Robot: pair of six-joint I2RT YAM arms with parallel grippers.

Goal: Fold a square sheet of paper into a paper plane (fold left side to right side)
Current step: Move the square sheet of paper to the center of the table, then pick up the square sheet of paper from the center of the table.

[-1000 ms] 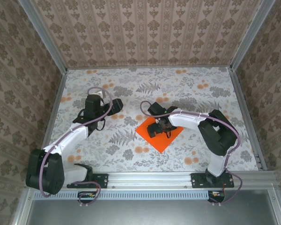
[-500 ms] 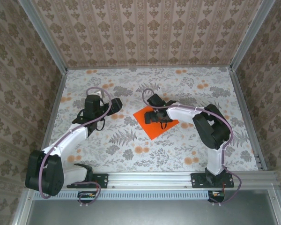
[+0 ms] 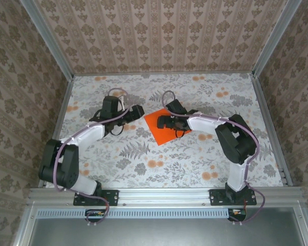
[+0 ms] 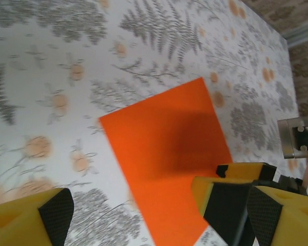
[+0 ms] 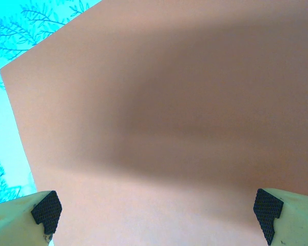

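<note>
Two grippers meet at the square sheet of paper [image 3: 160, 135], which lies flat and unfolded on the floral table [image 3: 205, 97], one corner pointing toward the arm bases. The right gripper [image 3: 164, 123] hangs low over the sheet's middle with its jaws spread wide and both black pads [image 5: 46, 210] above orange paper. Whether they touch it I cannot tell. The left gripper [image 3: 138, 111] sits just beside the sheet's left corner, jaws also wide apart, holding nothing and facing the sheet.

One paper sheet [image 3: 161, 135], it seems — two arms [image 3: 84, 136] [image 3: 206, 123].
</note>
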